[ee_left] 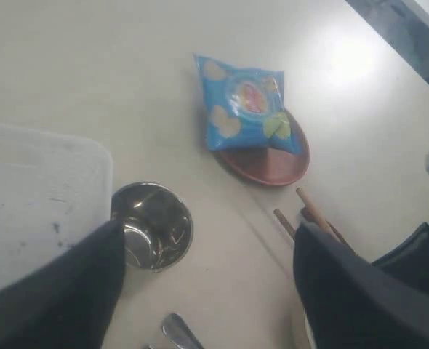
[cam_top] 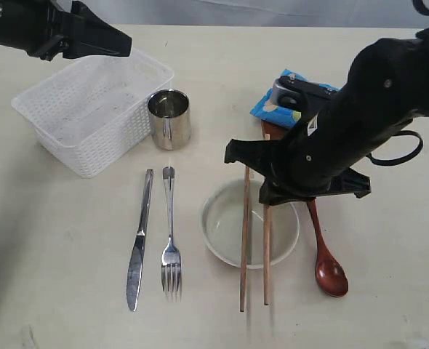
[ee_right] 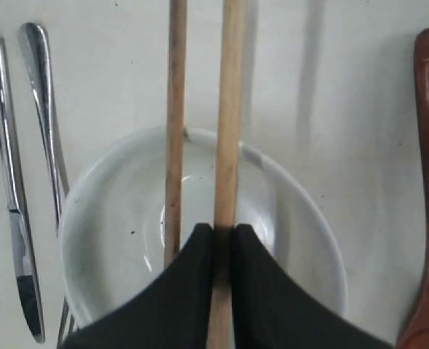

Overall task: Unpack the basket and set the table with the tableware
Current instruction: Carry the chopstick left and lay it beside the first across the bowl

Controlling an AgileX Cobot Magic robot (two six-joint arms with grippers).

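Chopsticks [cam_top: 244, 240], 2 of them, lie side by side across the cream bowl [cam_top: 220, 218] on the table [cam_top: 54, 254]. Their long axes run parallel to the fork [cam_top: 171, 254], the knife [cam_top: 137, 262] and the wooden spoon [cam_top: 329, 276], and their near ends pass beyond the bowl's rim. The right gripper [ee_right: 222, 240] sits directly over the bowl's far side with its fingers pinched on 1 chopstick [ee_right: 227, 109], the one nearer the spoon. That stick runs straight out from between the fingers, and its partner [ee_right: 174, 109] lies free just beside it. The left gripper [cam_top: 120, 43] hangs with its fingers apart above the basket [cam_top: 105, 156], well apart from the bowl. Any settling of the pair therefore looks like the right arm's job: probably a release, or a slide along the stick's own length.
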